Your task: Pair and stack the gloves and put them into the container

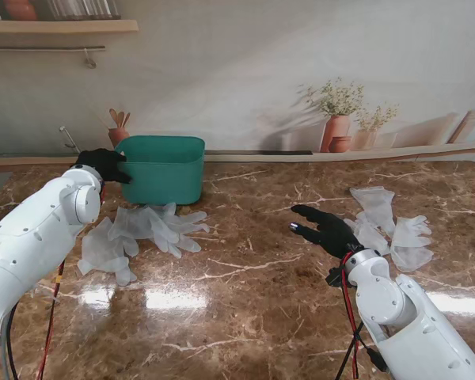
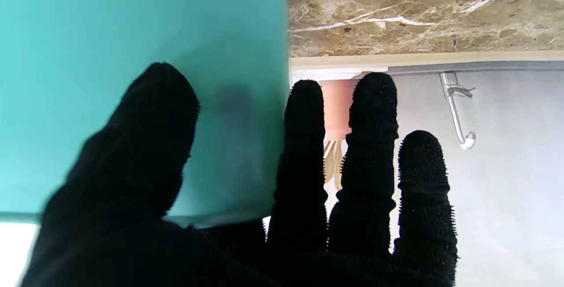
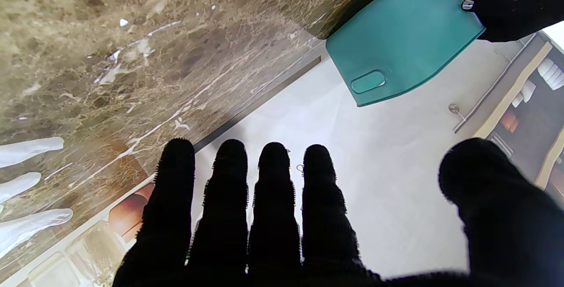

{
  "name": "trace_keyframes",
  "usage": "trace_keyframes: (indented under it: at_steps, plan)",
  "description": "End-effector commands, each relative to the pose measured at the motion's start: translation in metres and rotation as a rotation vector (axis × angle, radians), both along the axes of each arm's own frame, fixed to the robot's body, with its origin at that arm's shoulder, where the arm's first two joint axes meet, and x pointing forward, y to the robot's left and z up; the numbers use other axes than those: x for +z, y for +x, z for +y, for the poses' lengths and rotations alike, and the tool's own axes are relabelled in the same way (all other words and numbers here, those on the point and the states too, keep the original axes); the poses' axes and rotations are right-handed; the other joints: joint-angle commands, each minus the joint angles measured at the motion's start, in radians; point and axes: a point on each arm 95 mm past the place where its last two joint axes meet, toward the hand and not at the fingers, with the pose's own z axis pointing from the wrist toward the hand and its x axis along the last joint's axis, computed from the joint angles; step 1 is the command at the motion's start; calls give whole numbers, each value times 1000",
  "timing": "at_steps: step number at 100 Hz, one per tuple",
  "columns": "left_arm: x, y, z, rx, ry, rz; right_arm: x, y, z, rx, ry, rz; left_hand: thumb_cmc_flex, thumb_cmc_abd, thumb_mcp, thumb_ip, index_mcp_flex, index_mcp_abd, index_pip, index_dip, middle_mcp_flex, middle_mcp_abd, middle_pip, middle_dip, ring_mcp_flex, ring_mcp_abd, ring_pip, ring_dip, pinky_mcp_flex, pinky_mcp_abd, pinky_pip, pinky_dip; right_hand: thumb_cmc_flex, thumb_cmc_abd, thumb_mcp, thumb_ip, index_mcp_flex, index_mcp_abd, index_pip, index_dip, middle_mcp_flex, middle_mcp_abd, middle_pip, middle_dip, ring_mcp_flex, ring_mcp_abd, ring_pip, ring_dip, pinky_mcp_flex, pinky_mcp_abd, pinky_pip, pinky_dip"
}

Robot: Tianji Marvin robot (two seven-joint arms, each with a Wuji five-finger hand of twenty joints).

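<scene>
Two hands are showing: left hand [image 1: 104, 164] is touching the container [image 1: 165, 169], fingers spread; right hand [image 1: 323, 229] is hovering, fingers spread.

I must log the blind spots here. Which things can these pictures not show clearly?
- Inside of the green container: its own wall hides it in the stand view.
- Glove count in the left pile: translucent, overlapping.
- Right pile: cut off in the right wrist view.
</scene>
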Motion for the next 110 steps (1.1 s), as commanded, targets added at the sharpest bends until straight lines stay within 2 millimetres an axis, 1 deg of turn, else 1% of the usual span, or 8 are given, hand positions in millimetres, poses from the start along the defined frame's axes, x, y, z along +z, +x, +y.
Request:
trace_keyframes:
  at_steps: [1, 17, 38, 48, 57, 81, 110]
  plan:
    - [-1, -2, -9, -9, -19, -26, -4, -3, 3, 8, 3, 20, 24, 8, 66, 6, 123, 13, 195, 97, -30, -106, -16, -17, 42, -27, -2, -8, 11, 1, 55, 3, 6, 15, -18, 27, 3, -23, 2, 8, 14, -13, 0, 10, 30, 0, 4, 16, -6, -8, 20, 23]
    - [3, -5, -17, -23, -61, -83, -4, -3, 3, 10, 2, 18, 17, 12, 87, 12, 116, 14, 193, 119, -35, -112, -19, -19, 55, -27, 32, 4, 17, 4, 82, 18, 7, 14, -20, 27, 0, -22, 0, 7, 14, -12, -1, 11, 30, 0, 4, 16, -6, -8, 20, 24]
    - [12, -8, -36, -58, -110, -154, -4, -4, 4, 12, 2, 10, 9, 17, 99, 20, 107, 20, 195, 139, -33, -115, -15, -18, 62, -37, 49, 12, 19, 1, 90, 27, 7, 14, -20, 28, -3, -20, -2, 7, 12, -14, -2, 12, 30, 0, 3, 16, -4, -9, 20, 25]
    - [17, -8, -47, -68, -142, -191, -4, -5, 3, 9, 2, 7, 10, 20, 102, 22, 105, 23, 194, 146, -34, -115, -13, -16, 63, -34, 53, 14, 19, 0, 93, 30, 8, 14, -20, 28, -2, -19, -3, 7, 12, -15, -2, 11, 31, -1, 4, 17, -4, -9, 20, 26]
    - [22, -7, -58, -84, -160, -222, -4, -7, 1, 4, 1, 5, 9, 26, 102, 24, 98, 22, 193, 154, -39, -119, -11, -15, 67, -40, 61, 18, 21, -4, 96, 33, 8, 13, -20, 28, -1, -19, -3, 7, 12, -14, -2, 12, 32, -1, 4, 17, -3, -8, 20, 26]
    - [30, -5, -92, -127, -203, -260, -6, -10, -4, -11, 4, 2, 12, 31, 97, 25, 94, 25, 189, 164, -41, -114, -9, -14, 66, -39, 66, 22, 22, -5, 98, 37, 8, 13, -20, 29, 0, -18, -3, 6, 11, -13, -2, 11, 31, 0, 3, 16, -3, -9, 20, 27]
    - [42, -6, -119, -165, -239, -295, -6, -13, -10, -27, 0, 3, 17, 31, 93, 25, 96, 28, 187, 167, -39, -109, -6, -12, 66, -38, 67, 22, 23, -5, 99, 39, 11, 10, -20, 28, 12, -14, 3, 8, 15, -12, -1, 11, 33, -4, 3, 16, 3, -13, 23, 28]
